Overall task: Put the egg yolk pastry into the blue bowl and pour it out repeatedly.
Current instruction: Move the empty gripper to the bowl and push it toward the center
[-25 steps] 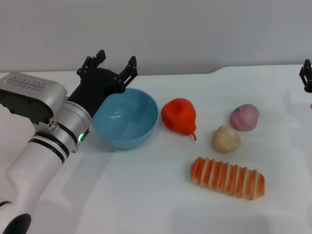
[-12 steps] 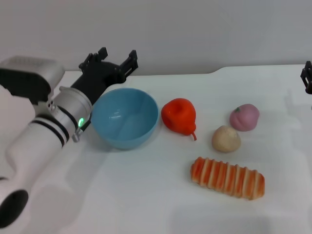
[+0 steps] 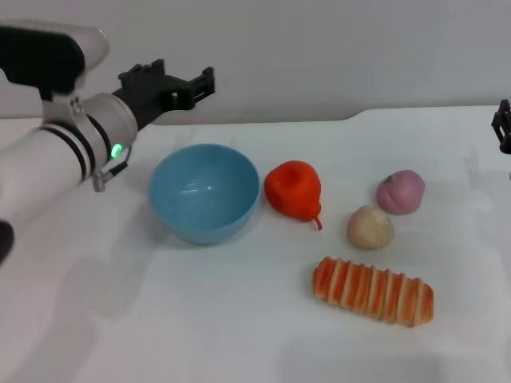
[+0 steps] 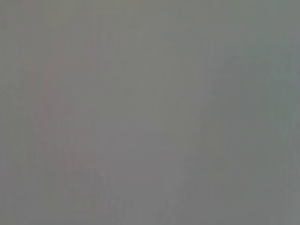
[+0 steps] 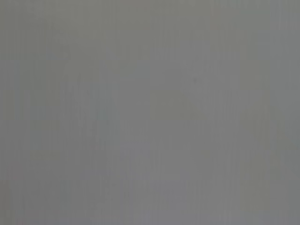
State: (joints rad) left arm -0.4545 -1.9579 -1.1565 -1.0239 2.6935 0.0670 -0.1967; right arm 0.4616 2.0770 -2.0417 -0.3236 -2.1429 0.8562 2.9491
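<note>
Head view: egg yolk pastry sits on the white table, right of centre, touching nothing. Pink peach-shaped bun just beside it, farther back and to the right. Long orange-striped bread lies near it toward me. Red pepper-shaped piece stands between the pastry and the blue bowl. Bowl upright, nothing inside, left of centre.

My left gripper is well apart from the pastry: up off the table, behind and to the left of the bowl, against the grey wall, with the bowl and the red piece lying between it and the pastry. Its black fingers point roughly sideways toward the right, spread apart, nothing held. Green light glows on the silver wrist section behind it.

My right gripper only shows as a black bit at the far right edge, beyond the pink bun, apart from the pastry; can't tell if its fingers are apart or closed.

Left wrist view and right wrist view: flat grey only, nothing identifiable.
</note>
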